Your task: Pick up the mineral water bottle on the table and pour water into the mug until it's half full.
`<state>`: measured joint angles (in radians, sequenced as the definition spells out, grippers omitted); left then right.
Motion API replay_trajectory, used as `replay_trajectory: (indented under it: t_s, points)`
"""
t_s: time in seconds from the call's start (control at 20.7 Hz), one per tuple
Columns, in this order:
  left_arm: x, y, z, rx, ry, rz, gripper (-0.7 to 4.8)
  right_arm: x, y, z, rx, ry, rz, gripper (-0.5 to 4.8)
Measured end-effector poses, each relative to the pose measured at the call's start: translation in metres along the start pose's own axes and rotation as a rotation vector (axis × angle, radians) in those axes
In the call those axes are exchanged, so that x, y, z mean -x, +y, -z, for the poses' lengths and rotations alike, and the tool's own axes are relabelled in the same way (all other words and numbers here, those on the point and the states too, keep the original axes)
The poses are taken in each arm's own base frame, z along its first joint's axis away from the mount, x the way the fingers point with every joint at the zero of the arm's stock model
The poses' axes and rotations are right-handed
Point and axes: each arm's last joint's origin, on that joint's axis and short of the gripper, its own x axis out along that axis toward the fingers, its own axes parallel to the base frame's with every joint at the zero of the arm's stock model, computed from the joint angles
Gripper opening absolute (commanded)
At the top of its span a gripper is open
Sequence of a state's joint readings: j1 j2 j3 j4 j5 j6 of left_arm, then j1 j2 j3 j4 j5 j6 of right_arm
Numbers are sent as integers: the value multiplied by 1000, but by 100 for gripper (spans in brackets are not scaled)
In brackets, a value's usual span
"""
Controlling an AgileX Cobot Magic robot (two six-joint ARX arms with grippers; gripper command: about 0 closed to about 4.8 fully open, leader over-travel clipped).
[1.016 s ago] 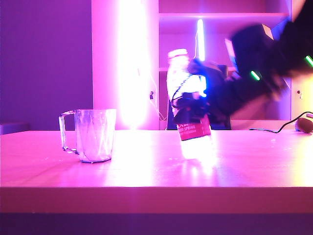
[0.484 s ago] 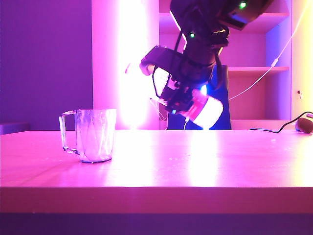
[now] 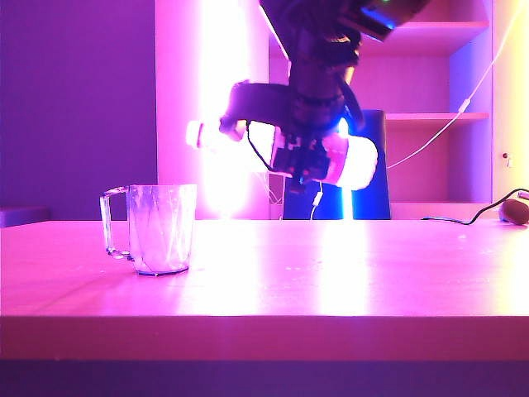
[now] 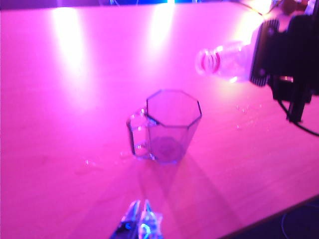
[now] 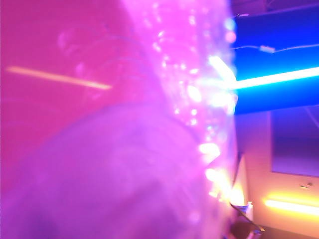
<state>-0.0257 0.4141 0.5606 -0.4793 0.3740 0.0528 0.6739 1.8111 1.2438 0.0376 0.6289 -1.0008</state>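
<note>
Bottle tipped and lined up, no water in the mug yet

The right gripper [image 3: 307, 153] is clamped around the bottle [image 3: 351, 161], holding it roughly level in the air right of the mug [image 3: 161, 228], open neck aimed left, I'd guess to start the pour. The mug sits on the table [image 3: 372, 273], looks empty. The left gripper [image 4: 140, 223] hovers near the mug, fingers pinched together, holding nothing.
</note>
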Motion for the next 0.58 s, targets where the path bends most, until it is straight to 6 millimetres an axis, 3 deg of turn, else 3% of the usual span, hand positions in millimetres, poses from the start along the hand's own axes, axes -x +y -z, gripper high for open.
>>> replay_trajectory:
  t_s: [0.58]
  points:
    - [0,0,4,14,35,2,-5,5,-9,-8,187,42,91,256]
